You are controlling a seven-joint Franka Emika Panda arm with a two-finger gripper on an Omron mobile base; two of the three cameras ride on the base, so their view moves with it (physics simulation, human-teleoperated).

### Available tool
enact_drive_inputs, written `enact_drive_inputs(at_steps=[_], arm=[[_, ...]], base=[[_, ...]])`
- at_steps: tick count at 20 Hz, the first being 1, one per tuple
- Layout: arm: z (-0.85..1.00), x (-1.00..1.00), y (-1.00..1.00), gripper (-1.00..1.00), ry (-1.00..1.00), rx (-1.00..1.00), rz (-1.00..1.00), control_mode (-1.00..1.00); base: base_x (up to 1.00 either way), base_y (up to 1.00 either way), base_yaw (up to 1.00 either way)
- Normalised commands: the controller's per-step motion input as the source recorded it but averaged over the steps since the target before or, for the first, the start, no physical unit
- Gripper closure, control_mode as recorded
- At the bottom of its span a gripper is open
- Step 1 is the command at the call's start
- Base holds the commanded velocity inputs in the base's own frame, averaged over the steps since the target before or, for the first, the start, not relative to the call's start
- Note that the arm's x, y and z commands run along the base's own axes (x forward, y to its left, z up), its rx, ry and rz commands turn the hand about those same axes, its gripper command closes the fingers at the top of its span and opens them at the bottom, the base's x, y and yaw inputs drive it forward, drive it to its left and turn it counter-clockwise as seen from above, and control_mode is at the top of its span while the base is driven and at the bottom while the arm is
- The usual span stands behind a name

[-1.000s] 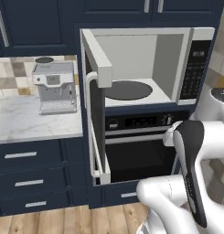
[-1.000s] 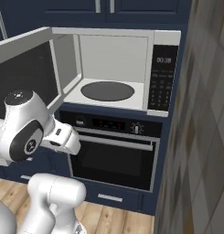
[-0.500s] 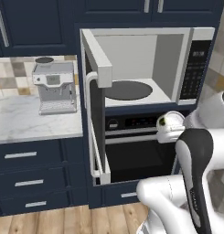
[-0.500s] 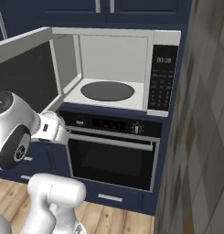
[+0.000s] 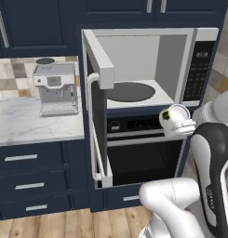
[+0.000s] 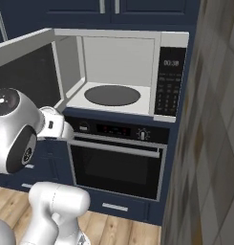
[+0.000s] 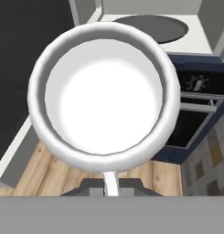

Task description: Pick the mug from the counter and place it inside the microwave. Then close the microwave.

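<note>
My gripper (image 5: 181, 126) is shut on the white mug (image 5: 175, 117), which hangs in front of the oven's control strip, just below the microwave's (image 5: 199, 65) open cavity. In the hand view I look straight down into the mug (image 7: 104, 96); its handle is pinched in the gripper (image 7: 111, 183) at the bottom edge. The dark turntable (image 7: 152, 27) lies beyond the mug's rim. The microwave door (image 5: 97, 83) stands swung wide to the left. From the right base view the pale cavity and turntable (image 6: 112, 94) show, with my hand (image 6: 55, 128) low to their left. The marble counter (image 5: 27, 123) lies at left.
A silver coffee machine (image 5: 55, 88) stands on the counter by the wall. The black oven (image 6: 116, 165) with its horizontal handle sits under the microwave. A tiled wall (image 6: 214, 143) closes off the right side. Navy drawers (image 5: 27, 179) run below the counter.
The arm has lifted the mug slightly in front of the oven's control strip, rising a little more in the last half second.
</note>
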Motion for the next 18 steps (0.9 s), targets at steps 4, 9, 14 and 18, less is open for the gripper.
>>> enact_drive_inputs(at_steps=[4,9,14,18], arm=[[0.31,0.31,-0.01,1.0,0.08,0.0,0.0,-1.0],[0.39,0.32,0.0,1.0,0.19,0.0,-0.02,-1.0],[0.07,0.32,0.0,1.0,0.19,-0.01,-0.07,-1.0],[-0.01,0.28,-0.03,1.0,0.15,0.0,-0.08,-1.0]], base=[[0.0,0.0,0.0],[0.0,0.0,0.0],[0.0,0.0,0.0],[0.0,0.0,0.0]])
